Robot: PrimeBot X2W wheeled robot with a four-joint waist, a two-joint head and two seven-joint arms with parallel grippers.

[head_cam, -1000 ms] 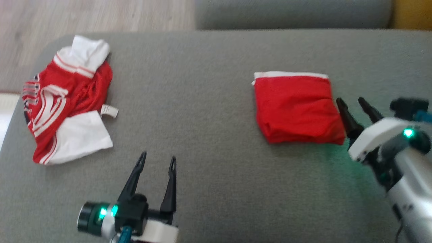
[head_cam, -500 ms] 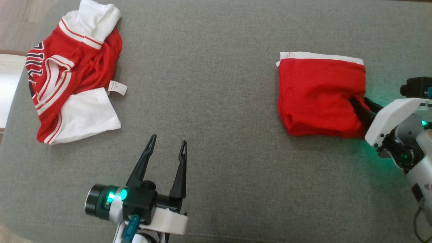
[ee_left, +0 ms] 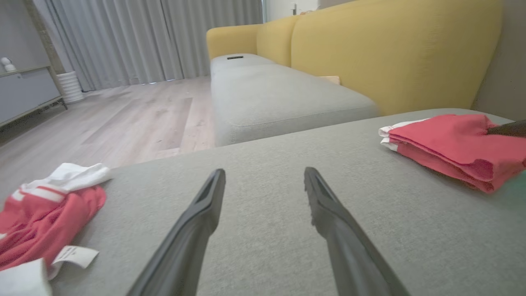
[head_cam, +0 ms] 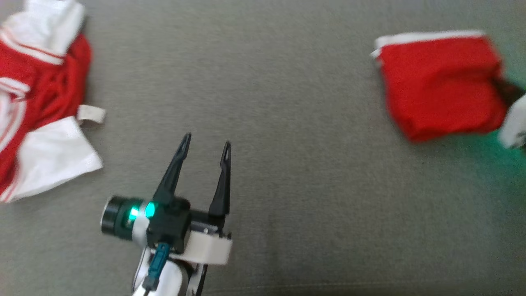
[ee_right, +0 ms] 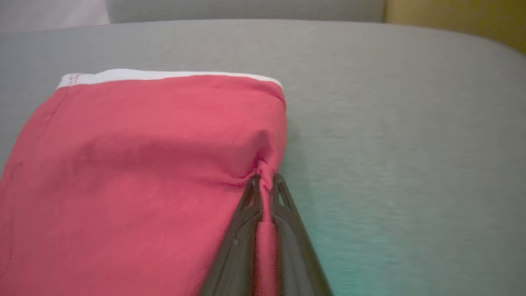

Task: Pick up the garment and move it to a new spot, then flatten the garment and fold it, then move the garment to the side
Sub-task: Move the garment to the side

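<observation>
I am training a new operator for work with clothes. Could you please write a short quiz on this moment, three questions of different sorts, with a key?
1. True or false: the left end effector is open and holds nothing.
2. Choose one. The right end effector is shut on: A) the folded red garment; B) a blue towel; C) nothing.
3. Fill the gap: the strip along one edge of the folded red garment is ____.

Key: 1 true; 2 A; 3 white.
</observation>
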